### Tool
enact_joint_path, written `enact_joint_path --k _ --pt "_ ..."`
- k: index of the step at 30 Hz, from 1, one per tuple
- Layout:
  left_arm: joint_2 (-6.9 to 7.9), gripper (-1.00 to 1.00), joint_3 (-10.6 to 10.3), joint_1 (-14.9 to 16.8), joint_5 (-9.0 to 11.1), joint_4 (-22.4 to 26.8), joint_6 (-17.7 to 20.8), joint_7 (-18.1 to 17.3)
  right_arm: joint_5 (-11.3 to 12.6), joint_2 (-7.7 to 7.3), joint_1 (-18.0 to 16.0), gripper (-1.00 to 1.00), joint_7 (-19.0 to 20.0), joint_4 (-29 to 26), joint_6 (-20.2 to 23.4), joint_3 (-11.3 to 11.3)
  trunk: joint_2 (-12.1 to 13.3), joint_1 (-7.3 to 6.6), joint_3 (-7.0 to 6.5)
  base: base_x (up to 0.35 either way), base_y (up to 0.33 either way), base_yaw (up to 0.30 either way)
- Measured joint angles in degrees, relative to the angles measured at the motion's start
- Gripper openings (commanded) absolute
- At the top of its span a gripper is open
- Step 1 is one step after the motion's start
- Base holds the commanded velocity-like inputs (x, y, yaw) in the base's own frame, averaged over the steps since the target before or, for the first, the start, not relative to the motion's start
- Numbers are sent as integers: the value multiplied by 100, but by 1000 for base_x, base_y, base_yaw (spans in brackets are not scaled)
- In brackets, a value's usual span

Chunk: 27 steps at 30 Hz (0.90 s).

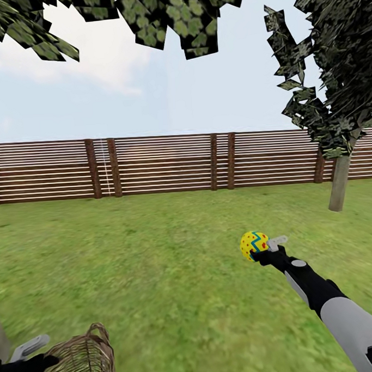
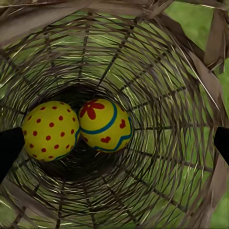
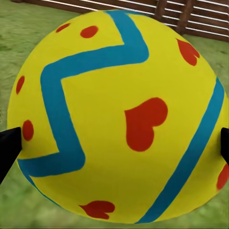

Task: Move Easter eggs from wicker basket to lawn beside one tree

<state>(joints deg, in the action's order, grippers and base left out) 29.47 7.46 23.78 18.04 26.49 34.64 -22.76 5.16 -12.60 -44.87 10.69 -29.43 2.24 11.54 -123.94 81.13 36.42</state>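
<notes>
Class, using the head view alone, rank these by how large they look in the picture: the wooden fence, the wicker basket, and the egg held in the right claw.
1. Wooden fence, spanning the picture's width.
2. Wicker basket, partly cut off at the frame's edge.
3. Egg in the right claw.

This is apparent size only; the basket is nearest the camera.

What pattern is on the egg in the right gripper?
Yellow egg with blue zigzag bands and red hearts, clearest in the right wrist view.

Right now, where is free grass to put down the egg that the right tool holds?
Bare lawn stretches from the fence to the right tool, including around the tree trunk. The held egg hangs over open grass. It is crowded only in the wicker basket, where two eggs lie touching.
</notes>
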Motion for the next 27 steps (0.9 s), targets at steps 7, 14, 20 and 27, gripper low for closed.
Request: enact_joint_path --k 7,14,20,27 --pt "-114 100 -5 0 1 0 -1 1 -1 10 -1 -100 0 7 0 1 -281 154 126 0 5 0" --pt "-139 100 0 0 0 2 -3 1 -1 10 -1 -100 0 7 0 1 -562 308 251 0 0 0" --pt "-195 100 -8 0 -10 2 -10 1 -1 10 -1 -100 0 7 -1 1 -802 439 359 0 0 0" --pt "-217 100 -9 0 -17 2 -10 1 7 10 -1 -100 1 7 -4 -7 -1083 593 485 0 0 0"
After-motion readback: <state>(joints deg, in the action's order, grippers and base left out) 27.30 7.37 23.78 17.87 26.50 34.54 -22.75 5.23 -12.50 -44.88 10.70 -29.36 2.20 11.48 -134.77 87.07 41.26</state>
